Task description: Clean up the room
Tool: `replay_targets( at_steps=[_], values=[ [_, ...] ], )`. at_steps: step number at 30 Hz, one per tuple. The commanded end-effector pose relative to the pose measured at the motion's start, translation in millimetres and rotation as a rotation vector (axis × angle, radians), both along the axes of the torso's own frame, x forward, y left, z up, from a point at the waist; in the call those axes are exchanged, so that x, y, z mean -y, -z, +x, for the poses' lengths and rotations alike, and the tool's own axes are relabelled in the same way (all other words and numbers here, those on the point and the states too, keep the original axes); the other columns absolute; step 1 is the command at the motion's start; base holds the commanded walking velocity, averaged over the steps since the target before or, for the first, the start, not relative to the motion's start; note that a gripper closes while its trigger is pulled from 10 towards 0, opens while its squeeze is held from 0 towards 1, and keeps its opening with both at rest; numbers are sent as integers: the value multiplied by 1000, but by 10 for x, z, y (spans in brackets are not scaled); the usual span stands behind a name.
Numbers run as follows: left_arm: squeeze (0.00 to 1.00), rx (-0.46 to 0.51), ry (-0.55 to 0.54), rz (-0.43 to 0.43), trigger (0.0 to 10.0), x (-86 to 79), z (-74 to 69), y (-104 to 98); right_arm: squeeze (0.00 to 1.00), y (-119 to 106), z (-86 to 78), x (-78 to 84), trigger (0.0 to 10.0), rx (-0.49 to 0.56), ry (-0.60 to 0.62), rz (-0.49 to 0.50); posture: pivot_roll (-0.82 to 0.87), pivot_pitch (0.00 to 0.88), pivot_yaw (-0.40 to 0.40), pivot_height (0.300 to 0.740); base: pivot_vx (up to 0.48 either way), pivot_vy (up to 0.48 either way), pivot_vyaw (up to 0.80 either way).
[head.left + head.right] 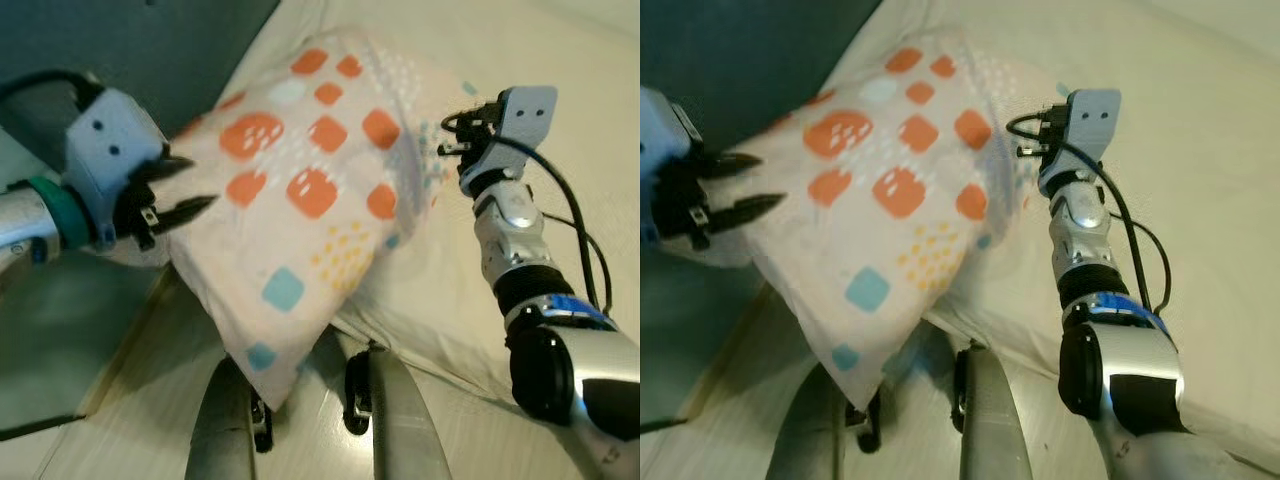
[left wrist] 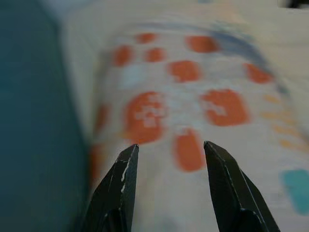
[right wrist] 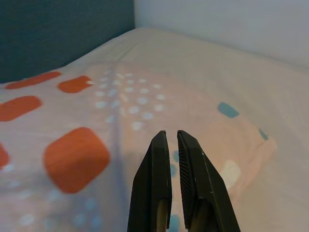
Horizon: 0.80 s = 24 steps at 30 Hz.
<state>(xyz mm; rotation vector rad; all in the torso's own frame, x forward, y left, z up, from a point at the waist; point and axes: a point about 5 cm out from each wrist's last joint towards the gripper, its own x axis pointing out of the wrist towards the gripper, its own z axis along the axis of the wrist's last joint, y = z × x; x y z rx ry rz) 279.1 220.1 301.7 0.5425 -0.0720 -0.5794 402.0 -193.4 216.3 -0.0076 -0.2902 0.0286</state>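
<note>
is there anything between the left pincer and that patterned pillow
Nothing visible. The left pincer sits open right at the edge of the pillow, fingers pointing straight at it. The right pincer is shut over the pillow's far side.

silver arms | pale blue wrist housings | black tool fingers [image 2: 120,188] | black cables

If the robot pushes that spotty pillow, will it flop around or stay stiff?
Probably flop: the pillow looks soft and puffy, its lower corner sagging off the bed. It seems light. The left gripper would likely dent it rather than slide it.
</note>
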Motion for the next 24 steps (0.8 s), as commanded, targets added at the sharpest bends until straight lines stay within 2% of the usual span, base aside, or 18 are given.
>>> replay_targets(
  at_steps=[1,3,4,5,6,7,9,10,11,13,16,20,21,23,24],
  values=[
    [0,-24,-43,11,10000,-70,19,53,0,126,-36,17,10000,-24,4,-10,65,273,10,687,0,0,0],
    [0,-42,-40,-26,10000,-85,9,92,0,178,-55,6,10000,-33,0,-22,64,267,7,697,0,0,0],
    [0,-34,-4,-94,10000,-54,-9,75,0,196,-66,0,10000,-30,-3,-23,63,266,5,697,0,0,0],
    [0,-34,-4,-94,10000,-54,-9,75,0,196,-66,0,10000,-30,-3,-23,63,266,5,697,0,0,0],
    [0,-15,16,-173,10000,-27,-13,54,0,204,-78,-8,10000,-21,-9,-21,60,263,3,697,0,0,0],
    [0,-15,16,-173,10000,-27,-13,54,0,204,-78,-8,10000,-21,-9,-21,60,263,3,697,0,0,0],
    [0,27,33,-317,10000,67,11,46,0,177,-116,-59,10000,29,-38,-8,49,250,-3,697,0,0,0],
    [0,41,32,-361,10000,115,27,60,0,163,-138,-90,10000,53,-55,6,43,244,-5,697,0,0,0],
    [0,41,32,-361,10000,115,27,60,0,163,-138,-90,10000,53,-55,6,43,244,-5,697,0,0,0],
    [0,33,24,-452,10000,233,74,128,0,180,-215,-183,10000,87,-98,32,31,226,-6,697,0,0,0],
    [0,0,4,-502,10000,313,129,222,0,268,-298,-265,10000,82,-117,69,20,214,-3,697,0,0,0],
    [0,-34,-33,-515,10000,353,187,330,0,380,-356,-311,10000,54,-113,133,16,205,-2,697,0,0,0],
    [0,-80,-58,-522,10000,421,237,467,0,525,-406,-319,10000,12,-81,191,11,192,1,697,0,0,0],
    [0,-91,-66,-518,10000,444,249,509,0,566,-421,-320,10000,0,-72,202,11,192,1,697,0,0,0],
    [0,-122,-98,-520,10000,481,281,607,0,644,-452,-323,10000,-22,-55,237,0,174,13,697,0,0,0]
  ],
)
